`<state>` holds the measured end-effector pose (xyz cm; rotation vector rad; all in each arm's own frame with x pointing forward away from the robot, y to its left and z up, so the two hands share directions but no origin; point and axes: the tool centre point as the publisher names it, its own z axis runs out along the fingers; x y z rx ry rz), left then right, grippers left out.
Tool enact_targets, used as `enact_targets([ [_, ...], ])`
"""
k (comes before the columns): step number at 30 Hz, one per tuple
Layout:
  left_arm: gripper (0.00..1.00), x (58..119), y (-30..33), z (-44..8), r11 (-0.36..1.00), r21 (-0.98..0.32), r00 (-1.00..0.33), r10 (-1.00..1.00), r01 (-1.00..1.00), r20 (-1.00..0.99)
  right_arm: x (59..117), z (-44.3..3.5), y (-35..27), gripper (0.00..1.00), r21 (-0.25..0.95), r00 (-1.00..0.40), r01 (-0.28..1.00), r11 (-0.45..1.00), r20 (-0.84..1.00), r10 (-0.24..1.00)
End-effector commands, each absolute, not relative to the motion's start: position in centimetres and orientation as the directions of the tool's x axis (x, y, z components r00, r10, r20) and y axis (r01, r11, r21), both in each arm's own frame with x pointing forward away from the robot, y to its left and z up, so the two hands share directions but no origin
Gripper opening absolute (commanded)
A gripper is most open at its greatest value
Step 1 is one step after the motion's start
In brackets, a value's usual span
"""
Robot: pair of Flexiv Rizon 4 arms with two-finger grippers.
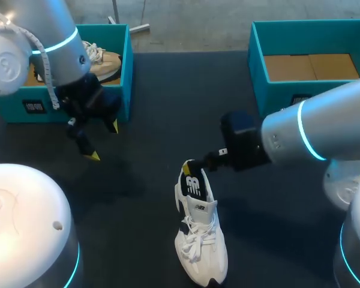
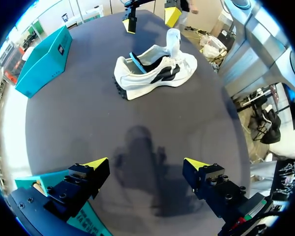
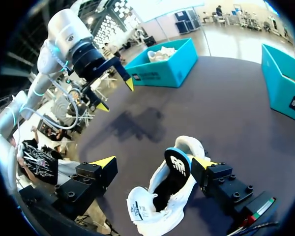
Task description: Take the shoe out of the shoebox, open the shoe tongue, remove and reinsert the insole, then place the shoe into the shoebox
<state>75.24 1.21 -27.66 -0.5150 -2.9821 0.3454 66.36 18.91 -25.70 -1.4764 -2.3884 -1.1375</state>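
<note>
A white shoe with a black heel patch stands upright on the dark table, toe toward the front edge. My right gripper hangs open at its heel. In the right wrist view the shoe sits between the spread fingers of that gripper, its heel close to one finger, not clamped. My left gripper is open and empty above the table, in front of the left shoebox. From the left wrist view its gripper faces the shoe from a distance.
The teal left shoebox holds a second, tan shoe. A teal shoebox at the back right shows a bare cardboard floor. Dark table lies between the two boxes.
</note>
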Motion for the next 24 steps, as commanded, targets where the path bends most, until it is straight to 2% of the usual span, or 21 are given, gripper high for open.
enact_targets([
  [1, 1.00, 75.3, 1.9, -27.3, 0.915, -0.238, -0.936, 0.346, 0.325, 0.055, 65.3, -25.2, 18.4, 1.00, 0.536, -0.266, 0.813, 0.228, -0.007, 0.964],
  [10, 1.00, 75.7, 2.2, -27.3, 0.919, -0.228, -0.937, 0.344, 0.321, 0.066, 64.7, -24.9, 17.7, 1.00, 0.475, -0.216, 0.854, 0.212, -0.045, 0.975],
  [19, 1.00, 75.5, 2.2, -27.3, 0.916, -0.225, -0.932, 0.355, 0.333, 0.069, 64.8, -25.3, 17.3, 1.00, 0.360, -0.123, 0.919, 0.159, -0.120, 0.985],
  [24, 1.00, 75.7, 2.6, -27.0, 0.914, -0.220, -0.930, 0.363, 0.341, 0.063, 64.4, -25.7, 17.5, 1.00, 0.354, -0.069, 0.928, 0.118, -0.148, 0.987],
])
